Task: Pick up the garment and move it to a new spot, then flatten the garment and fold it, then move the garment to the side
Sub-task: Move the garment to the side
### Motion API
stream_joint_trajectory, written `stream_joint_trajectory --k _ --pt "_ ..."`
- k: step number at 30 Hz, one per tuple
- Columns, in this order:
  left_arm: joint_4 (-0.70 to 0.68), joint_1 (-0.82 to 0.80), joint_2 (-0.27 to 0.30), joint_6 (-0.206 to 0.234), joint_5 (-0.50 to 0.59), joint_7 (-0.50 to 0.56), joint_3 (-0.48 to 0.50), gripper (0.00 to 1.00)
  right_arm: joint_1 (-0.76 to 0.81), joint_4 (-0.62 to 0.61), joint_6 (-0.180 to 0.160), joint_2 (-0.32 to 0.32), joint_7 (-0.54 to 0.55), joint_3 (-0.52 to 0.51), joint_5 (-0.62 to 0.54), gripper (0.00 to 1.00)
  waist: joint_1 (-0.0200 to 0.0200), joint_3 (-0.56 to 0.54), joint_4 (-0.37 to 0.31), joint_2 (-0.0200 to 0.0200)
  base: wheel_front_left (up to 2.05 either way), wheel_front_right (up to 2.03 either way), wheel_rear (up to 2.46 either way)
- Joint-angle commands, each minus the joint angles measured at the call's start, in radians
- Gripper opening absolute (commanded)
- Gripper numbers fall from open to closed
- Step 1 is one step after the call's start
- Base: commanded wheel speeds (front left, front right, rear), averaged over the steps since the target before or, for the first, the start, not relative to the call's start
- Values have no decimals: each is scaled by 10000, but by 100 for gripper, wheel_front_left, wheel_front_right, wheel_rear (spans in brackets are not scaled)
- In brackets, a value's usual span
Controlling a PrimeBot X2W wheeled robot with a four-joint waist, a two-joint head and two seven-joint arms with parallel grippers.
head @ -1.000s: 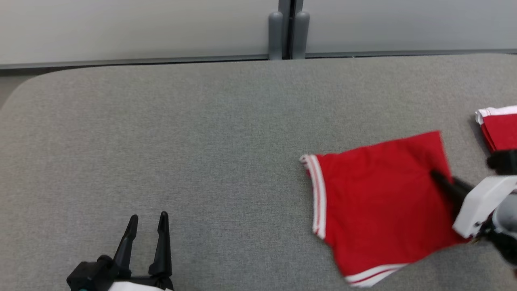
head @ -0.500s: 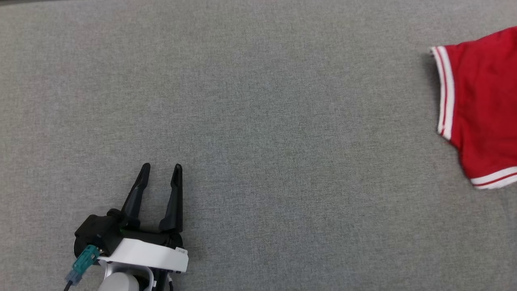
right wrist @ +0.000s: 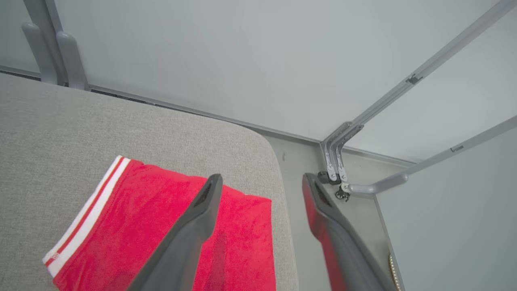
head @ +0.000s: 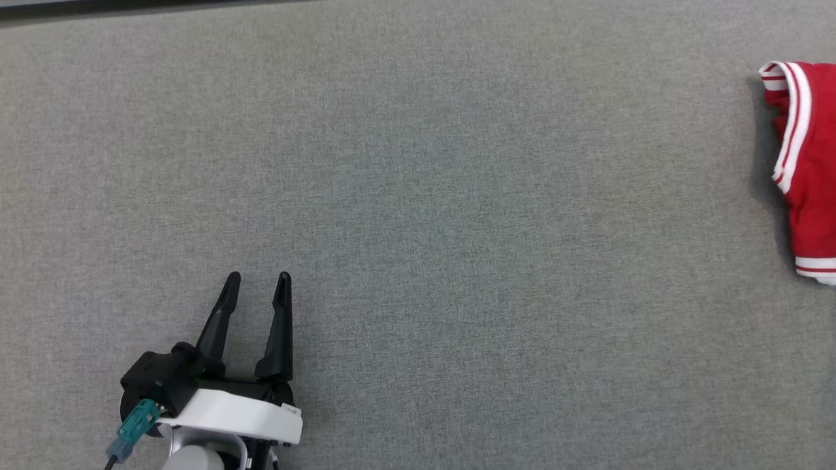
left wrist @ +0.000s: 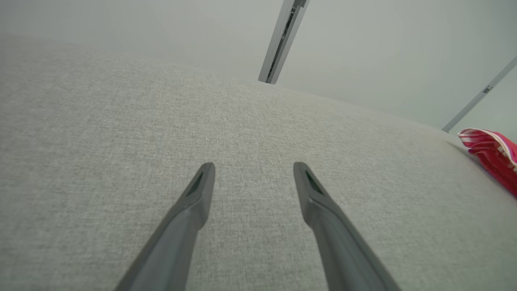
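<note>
The grey worktop [head: 457, 196] carries the red garment [head: 810, 189] with white-striped hems, lying at its right edge near a rounded corner. The left gripper [head: 257, 279] rests well apart from it, jaws spread and empty. The right gripper [right wrist: 262, 178] hangs above the garment, jaws spread, gripping nothing.

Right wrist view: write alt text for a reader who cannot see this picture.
A red garment with a white-striped hem lies flat near the rounded corner of a grey fabric-covered table. In the foreground the right gripper stands open, its two dark fingers spread with nothing between them. Pale wall panels rise behind.
</note>
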Motion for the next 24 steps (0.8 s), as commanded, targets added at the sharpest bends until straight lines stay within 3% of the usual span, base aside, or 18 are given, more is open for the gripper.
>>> stream_joint_trajectory --k 1,4,11,15,19,24 --pt "51 127 36 66 -82 5 -11 100 336 -278 -3 272 -688 7 -290 100 0 -322 -10 0 0 0 0" --pt "170 444 39 179 -288 5 26 100 928 -883 -3 888 -2037 -38 -782 100 0 -861 -40 0 0 0 0" --pt "278 1381 37 576 -634 3 406 100 3502 -1973 -3 3149 -4278 403 -1746 100 0 -2443 -50 0 0 0 0" --pt "264 1965 41 823 -404 3 760 100 4972 -1976 -3 4495 -5601 622 -2311 100 0 -3232 18 0 0 0 0" --pt "248 2519 39 1047 -200 5 1038 100 6029 -1685 -4 5267 -6650 797 -2735 100 0 -3864 95 0 0 0 0" --pt "56 3201 39 1148 -102 3 1371 100 7290 -1505 -3 6598 -7364 287 -3238 100 0 -4403 176 0 0 0 0"
